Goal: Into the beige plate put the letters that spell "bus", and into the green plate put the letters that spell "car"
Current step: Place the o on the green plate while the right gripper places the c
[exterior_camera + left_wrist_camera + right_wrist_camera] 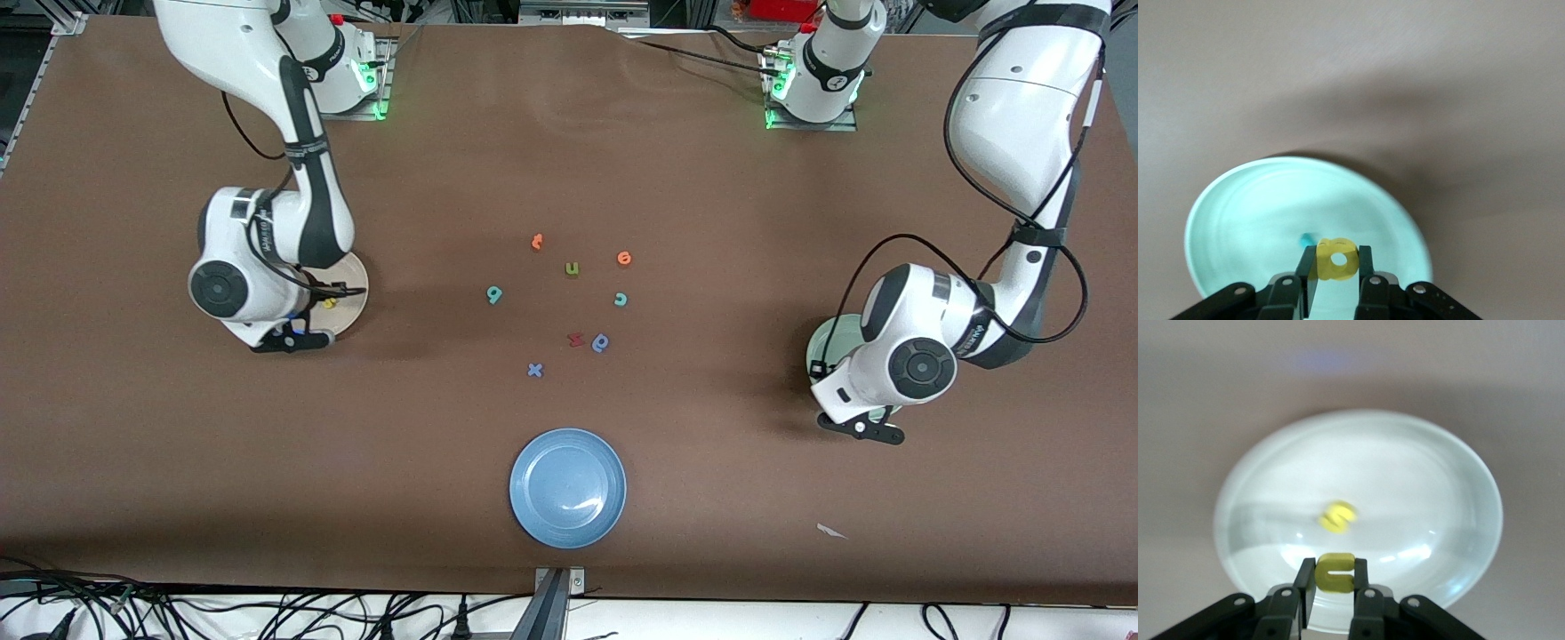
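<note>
The left gripper (1336, 267) hangs over the green plate (1238, 220), its fingers pinching the yellow "a" (1335, 259) by its opposite outer edges; a small teal letter (1307, 239), likely the "r", already lies on the plate just ahead of the fingertips. The right gripper (1335, 581) hangs over the beige plate (1418, 493), fingers pinching the yellow "u" (1335, 572) the same way, with the yellow "s" (1337, 517) lying in the plate ahead of the fingertips.

These foam letters look very light, soft and a little springy, so a gentle squeeze across the outer edges should hold them; they may cling to a pad or bounce when let go, so a low release near the middle of each plate seems wise. The plates are stiff with shallow rims, which will hardly stop a rolling letter.

Still on the table, well apart from both sets of fingers, lie the teal "b" (494, 294) and the teal "c" (621, 300), among an orange "e" (624, 259), a green "u" (573, 268) and a blue round letter (601, 342). They are thin and flat, so the fingers must straddle each one closely; the gaps between neighbours look wide enough for that
</note>
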`<state>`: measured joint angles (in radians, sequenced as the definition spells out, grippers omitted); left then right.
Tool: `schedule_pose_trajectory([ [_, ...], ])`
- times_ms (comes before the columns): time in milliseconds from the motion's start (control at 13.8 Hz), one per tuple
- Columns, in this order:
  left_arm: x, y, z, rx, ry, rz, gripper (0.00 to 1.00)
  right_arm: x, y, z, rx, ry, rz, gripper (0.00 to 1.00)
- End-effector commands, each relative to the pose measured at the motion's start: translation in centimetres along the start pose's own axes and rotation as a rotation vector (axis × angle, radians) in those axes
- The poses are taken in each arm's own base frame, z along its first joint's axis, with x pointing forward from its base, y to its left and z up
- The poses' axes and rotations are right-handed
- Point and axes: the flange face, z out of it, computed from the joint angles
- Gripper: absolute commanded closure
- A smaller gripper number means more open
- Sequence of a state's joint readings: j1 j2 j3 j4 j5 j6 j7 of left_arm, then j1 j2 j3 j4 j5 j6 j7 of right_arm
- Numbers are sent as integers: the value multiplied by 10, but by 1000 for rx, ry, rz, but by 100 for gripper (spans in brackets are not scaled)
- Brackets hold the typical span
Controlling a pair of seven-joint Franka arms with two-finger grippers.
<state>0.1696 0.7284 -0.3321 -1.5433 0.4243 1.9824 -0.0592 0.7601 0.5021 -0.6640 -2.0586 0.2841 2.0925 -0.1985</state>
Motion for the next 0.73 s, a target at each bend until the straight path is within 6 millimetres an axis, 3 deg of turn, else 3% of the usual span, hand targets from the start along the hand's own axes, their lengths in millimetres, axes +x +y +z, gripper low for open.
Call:
schedule_pose_trajectory([
  [0, -35, -15, 11, 37, 56, 83, 73, -30, 13, 34, 15, 32, -22, 36],
  [73, -49, -23, 20, 27, 107, 75, 57, -31, 14, 36, 13, 37, -22, 0],
  [218, -53, -27, 14, 13, 131, 43, 0, -30, 2, 26, 20, 40, -29, 0],
  [363, -47, -16, 0, -30, 137, -21, 0, -25, -15, -2, 45, 54, -27, 0],
  [435, -41, 1, -12, -86, 150, -70, 0, -20, -34, -20, 48, 47, 13, 0],
  [580, -27, 52, -33, -169, 158, -186, 0, -12, -94, -46, 33, 84, 107, 0],
  [653, -26, 80, -33, -185, 143, -234, 0, -10, -122, -52, 42, 108, 189, 0],
])
